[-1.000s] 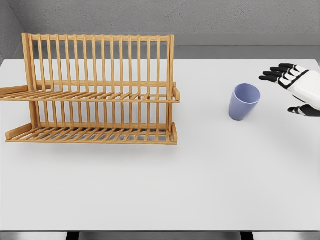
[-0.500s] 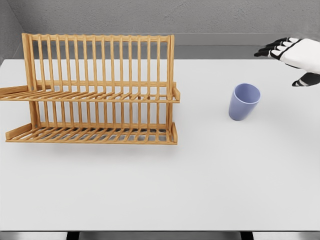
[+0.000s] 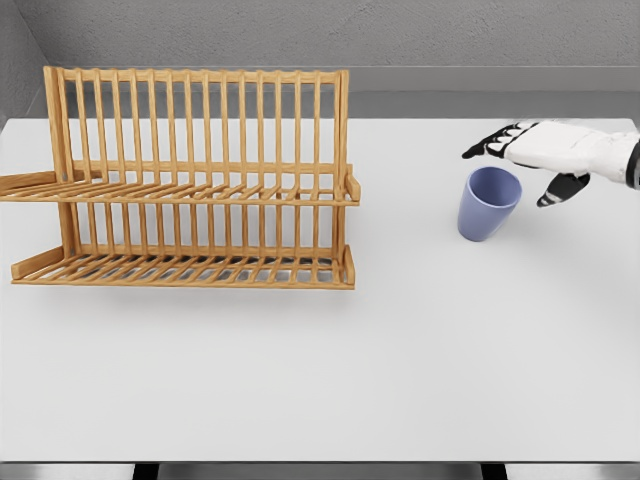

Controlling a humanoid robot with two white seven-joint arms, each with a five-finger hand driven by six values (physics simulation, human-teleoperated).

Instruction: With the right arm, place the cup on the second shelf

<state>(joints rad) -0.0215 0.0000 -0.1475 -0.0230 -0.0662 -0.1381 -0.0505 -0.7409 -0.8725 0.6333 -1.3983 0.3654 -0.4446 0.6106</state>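
Right hand point(image 3: 540, 150), fingers spread wide and holding nothing, above and just right of the upright blue cup point(image 3: 488, 203); wooden rack point(image 3: 190, 180) far to its left.

The white table point(image 3: 420, 350) carries a blue cup point(image 3: 487, 203) just below the right hand point(image 3: 535, 148), and a wooden rack point(image 3: 195, 180) well apart from it.

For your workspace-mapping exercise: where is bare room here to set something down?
Bare white table spans the front, and between the two-tier wooden dish rack and the blue plastic cup. Both rack shelves are empty. It is crowded only around the cup, under the open right hand.
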